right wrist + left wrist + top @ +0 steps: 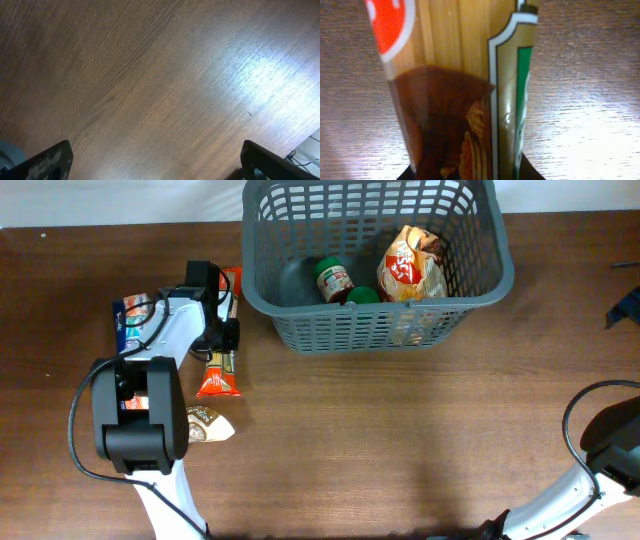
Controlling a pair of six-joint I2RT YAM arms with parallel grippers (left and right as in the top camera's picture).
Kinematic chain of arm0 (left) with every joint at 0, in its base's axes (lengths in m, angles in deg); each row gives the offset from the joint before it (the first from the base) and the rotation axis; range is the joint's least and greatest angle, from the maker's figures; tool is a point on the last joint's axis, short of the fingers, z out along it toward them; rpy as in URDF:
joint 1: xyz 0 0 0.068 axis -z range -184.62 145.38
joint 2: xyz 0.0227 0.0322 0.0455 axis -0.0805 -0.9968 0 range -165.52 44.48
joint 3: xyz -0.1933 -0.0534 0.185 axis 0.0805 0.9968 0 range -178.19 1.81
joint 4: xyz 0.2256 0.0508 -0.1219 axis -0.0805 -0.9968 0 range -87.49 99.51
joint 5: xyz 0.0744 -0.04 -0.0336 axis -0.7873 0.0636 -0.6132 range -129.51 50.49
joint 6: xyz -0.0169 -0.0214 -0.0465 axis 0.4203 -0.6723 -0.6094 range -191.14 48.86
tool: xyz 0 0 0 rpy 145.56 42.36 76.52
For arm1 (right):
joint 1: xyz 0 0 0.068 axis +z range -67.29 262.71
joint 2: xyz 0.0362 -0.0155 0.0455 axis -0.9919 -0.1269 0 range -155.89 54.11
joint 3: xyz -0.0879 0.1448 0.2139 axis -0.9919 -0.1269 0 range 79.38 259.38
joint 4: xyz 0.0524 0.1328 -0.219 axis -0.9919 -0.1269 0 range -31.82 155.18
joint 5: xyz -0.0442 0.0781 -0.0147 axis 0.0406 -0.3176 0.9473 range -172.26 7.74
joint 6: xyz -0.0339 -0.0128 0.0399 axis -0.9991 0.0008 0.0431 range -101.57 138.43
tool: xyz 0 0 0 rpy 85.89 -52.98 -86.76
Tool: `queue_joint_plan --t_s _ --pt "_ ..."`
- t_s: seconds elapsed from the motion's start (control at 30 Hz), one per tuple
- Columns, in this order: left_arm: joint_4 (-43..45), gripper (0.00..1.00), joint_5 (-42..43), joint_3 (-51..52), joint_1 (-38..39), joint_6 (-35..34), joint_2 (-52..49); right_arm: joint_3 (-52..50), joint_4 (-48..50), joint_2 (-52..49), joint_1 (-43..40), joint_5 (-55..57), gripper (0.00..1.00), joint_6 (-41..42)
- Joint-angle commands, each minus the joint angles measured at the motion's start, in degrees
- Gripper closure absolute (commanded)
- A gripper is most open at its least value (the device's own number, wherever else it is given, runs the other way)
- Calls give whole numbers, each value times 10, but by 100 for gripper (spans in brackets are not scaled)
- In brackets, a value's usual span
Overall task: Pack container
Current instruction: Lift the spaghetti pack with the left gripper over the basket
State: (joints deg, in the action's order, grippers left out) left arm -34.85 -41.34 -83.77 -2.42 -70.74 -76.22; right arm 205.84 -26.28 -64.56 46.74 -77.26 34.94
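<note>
The left hand (470,174) grips the orange snack packet (218,380) for transfer into the container (330,330); the right hand (160,165) hangs fully open, empty.

You see container (340,330) at top centre of table (400,440). Inside: jar (335,280) with green lid, green item (363,295) just beside it, orange-red snack bag (413,268) at right. Your left gripper (222,338) sits over orange bar packet (218,375), left of container. Further left: blue packet (130,320), partly under left arm (175,320). Near arm base: tan packet (208,425). At lower right corner: right arm (610,445), well apart from everything.
</note>
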Motion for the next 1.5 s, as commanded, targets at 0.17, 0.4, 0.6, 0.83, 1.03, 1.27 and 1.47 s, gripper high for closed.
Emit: queue_joint_plan --t_s 0.17,0.4,0.6,0.83,1.03,1.27,1.47 --pt "14 98 -2 -52 -11 -8 1 -3 0 2 -1 1 1 5" --pt "15 98 -28 -151 -56 -66 94 -3 0 2 -1 1 2 5" --pt "28 98 0 -203 -54 -64 213 -3 0 2 -1 1 1 5" --pt "142 98 72 -207 67 -27 325 -3 0 2 -1 1 1 5" --pt "237 98 72 -206 186 69 323 -3 0 2 -1 1 1 5" --pt "290 98 72 -206 217 68 242 -3 0 2 -1 1 2 5" --pt "306 98 89 -206 217 68 165 -3 0 2 -1 1 1 5"
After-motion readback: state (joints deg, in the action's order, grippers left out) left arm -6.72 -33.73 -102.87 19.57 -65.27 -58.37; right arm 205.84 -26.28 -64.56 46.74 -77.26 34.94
